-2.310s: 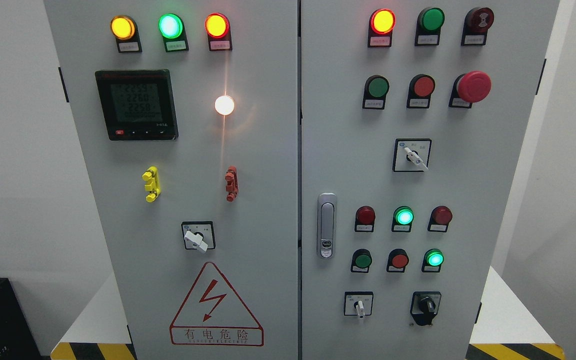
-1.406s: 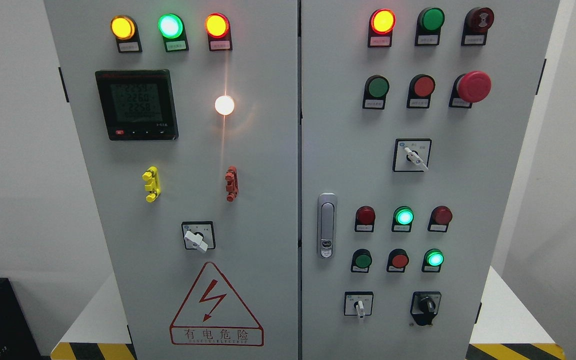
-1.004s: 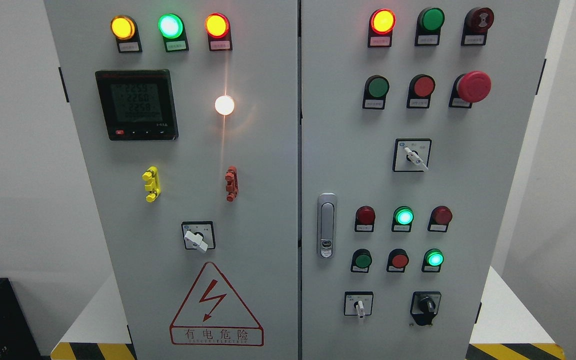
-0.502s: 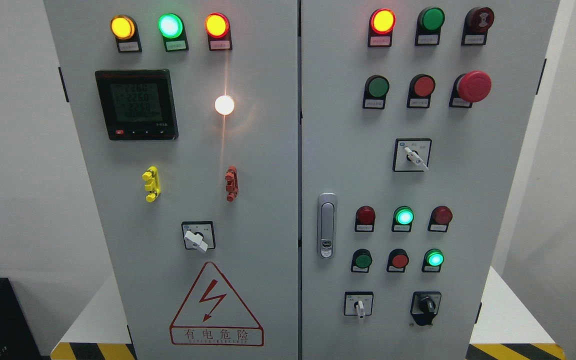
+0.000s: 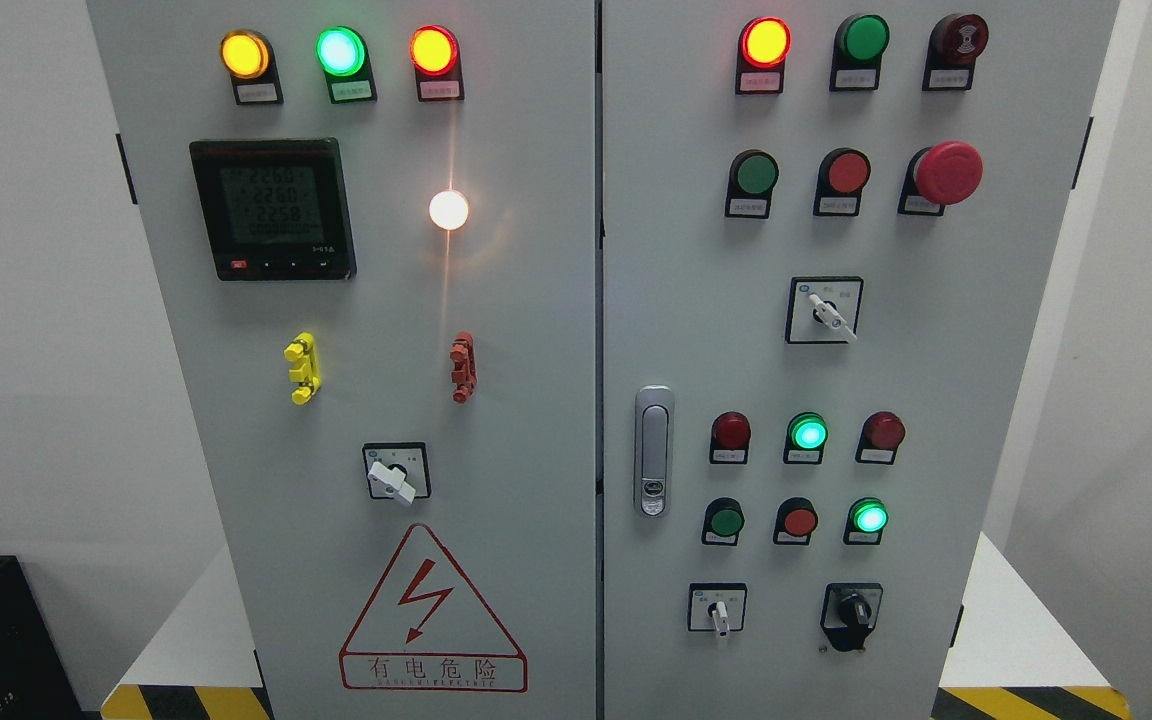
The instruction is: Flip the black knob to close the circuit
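The black knob point(image 5: 851, 612) sits on its black plate at the lower right of the grey cabinet's right door point(image 5: 836, 360), its handle pointing down. No hand or arm of mine shows in the head view. Nothing touches the knob.
White selector switches sit to the knob's left point(image 5: 718, 611), higher on the right door point(image 5: 829, 314) and on the left door point(image 5: 395, 477). Lit lamps, push buttons, a red mushroom button point(image 5: 947, 172), a door latch point(image 5: 653, 450), a meter point(image 5: 272, 208) and a warning triangle point(image 5: 431, 615) fill the panel.
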`<move>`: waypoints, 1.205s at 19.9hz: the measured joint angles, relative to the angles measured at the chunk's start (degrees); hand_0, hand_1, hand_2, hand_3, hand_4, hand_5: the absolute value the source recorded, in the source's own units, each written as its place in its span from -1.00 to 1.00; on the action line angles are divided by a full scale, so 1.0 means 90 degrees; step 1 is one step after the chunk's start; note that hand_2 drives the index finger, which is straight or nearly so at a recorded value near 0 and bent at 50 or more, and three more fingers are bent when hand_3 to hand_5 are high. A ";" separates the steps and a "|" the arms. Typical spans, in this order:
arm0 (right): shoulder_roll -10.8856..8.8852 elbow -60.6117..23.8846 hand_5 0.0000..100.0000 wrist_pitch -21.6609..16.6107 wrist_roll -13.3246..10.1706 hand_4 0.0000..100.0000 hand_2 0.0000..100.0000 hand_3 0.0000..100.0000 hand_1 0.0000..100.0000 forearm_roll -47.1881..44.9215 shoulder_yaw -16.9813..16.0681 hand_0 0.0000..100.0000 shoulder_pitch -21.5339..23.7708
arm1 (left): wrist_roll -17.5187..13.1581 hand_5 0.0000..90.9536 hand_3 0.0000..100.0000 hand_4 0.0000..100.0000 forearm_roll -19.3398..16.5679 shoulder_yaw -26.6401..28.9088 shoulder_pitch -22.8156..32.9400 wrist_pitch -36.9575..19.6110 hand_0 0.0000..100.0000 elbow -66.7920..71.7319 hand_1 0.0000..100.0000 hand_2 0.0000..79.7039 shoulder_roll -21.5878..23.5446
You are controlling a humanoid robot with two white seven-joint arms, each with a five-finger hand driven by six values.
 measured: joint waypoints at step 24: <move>0.0229 -0.4874 0.99 0.0510 0.0976 0.82 0.75 1.00 -1.00 0.2459 -0.0468 -1.00 0.0141 | 0.0000 -1.00 -1.00 -1.00 0.0000 0.0000 0.0000 0.0000 -0.76 0.0000 0.11 -1.00 0.0001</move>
